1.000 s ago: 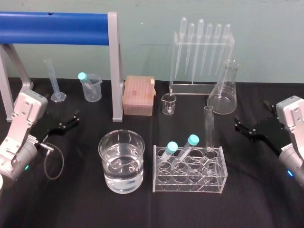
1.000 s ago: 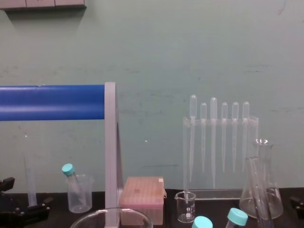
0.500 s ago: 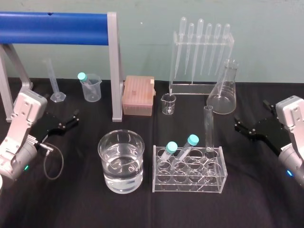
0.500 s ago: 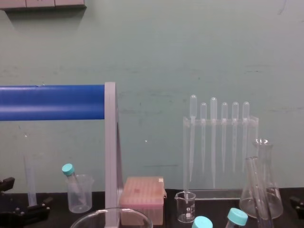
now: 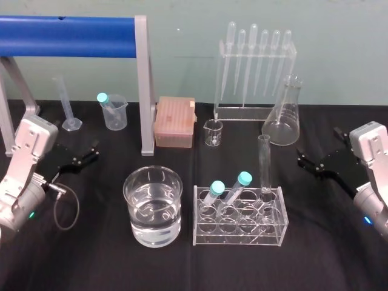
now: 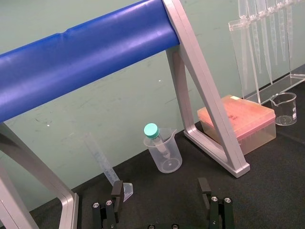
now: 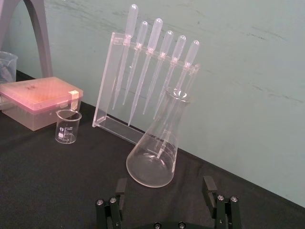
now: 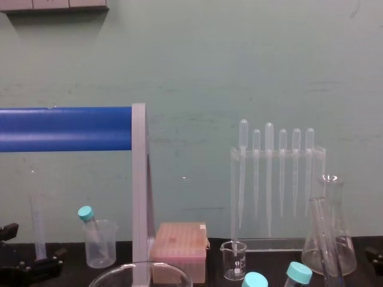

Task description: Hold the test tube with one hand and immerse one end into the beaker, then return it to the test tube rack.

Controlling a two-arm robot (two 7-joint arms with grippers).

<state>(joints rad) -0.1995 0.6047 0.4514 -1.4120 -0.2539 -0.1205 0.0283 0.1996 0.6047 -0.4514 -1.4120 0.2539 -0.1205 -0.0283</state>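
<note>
The test tube stands upright in the back right hole of the clear test tube rack at the table's centre right. Two teal-capped tubes lean in the same rack. Left of the rack stands the wide beaker, about half full of clear liquid; its rim peeks into the chest view. My left gripper rests open at the far left of the table. My right gripper rests open at the far right, well clear of the rack. Both wrist views show the fingers apart with nothing between them.
A blue bar on a grey frame stands at the back left, with a slim measuring cylinder and a plastic cup holding a teal-capped tube beneath it. A pink tip box, small beaker, pipette stand and conical flask line the back.
The scene sits slightly further left in the head view. Neither arm nor any glassware has visibly moved.
</note>
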